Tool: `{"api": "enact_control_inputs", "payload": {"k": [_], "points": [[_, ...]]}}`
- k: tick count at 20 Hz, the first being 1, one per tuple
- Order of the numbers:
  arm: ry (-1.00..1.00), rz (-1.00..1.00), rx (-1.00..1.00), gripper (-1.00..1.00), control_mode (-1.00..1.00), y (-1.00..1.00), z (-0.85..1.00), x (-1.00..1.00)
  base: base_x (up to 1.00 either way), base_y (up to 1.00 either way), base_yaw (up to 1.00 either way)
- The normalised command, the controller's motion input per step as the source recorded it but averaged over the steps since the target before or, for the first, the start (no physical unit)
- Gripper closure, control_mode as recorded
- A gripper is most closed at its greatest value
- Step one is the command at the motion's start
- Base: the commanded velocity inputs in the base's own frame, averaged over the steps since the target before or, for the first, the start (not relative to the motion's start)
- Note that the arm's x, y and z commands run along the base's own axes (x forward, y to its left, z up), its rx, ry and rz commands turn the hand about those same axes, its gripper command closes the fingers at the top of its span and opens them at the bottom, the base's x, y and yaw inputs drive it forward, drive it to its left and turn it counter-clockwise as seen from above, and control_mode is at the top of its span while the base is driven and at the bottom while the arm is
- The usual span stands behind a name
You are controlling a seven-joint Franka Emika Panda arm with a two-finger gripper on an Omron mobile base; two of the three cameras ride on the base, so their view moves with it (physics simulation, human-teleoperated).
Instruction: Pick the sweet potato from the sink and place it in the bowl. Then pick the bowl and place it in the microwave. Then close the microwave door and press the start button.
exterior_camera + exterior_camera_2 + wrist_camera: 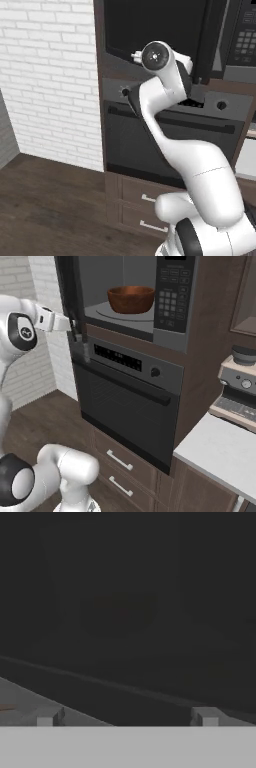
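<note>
End effector [125, 717] fingers stand wide apart and hold nothing; in the hand view the two small tips [48, 718] rise at the bottom corners, far from each other. In front of them is the dark glass of the microwave door [125, 587], and through it a dim round shape can be seen, probably the bowl, but it is too dark to be sure.

From the right base view, the microwave [172, 291] is open and the reddish-brown bowl [131, 298] sits on the round glass turntable [107, 312] inside the grey interior. What lies in the bowl cannot be told from this angle. The keypad panel [170, 293] is just to the right of the opening. The hand reaches toward the outer edge of the door, which stands swung out to the left. Below the microwave is the oven [125, 401] with a bar handle, then two drawers [122, 468]. On the worktop [220, 451] at the right stands a coffee machine [240, 381].
</note>
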Motion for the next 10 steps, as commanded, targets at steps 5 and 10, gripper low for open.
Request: {"api": "enact_control_inputs", "payload": {"k": [5, 10], "points": [[-0.08, -0.16, 0.0, -1.0, -1.0, -0.74, 0.05, 0.87, 0.0, 0.0, 0.0], [-0.07, -0.11, 0.04, -1.0, -1.0, -0.65, 0.02, 0.87, 0.0, 0.0, 0.0]]}}
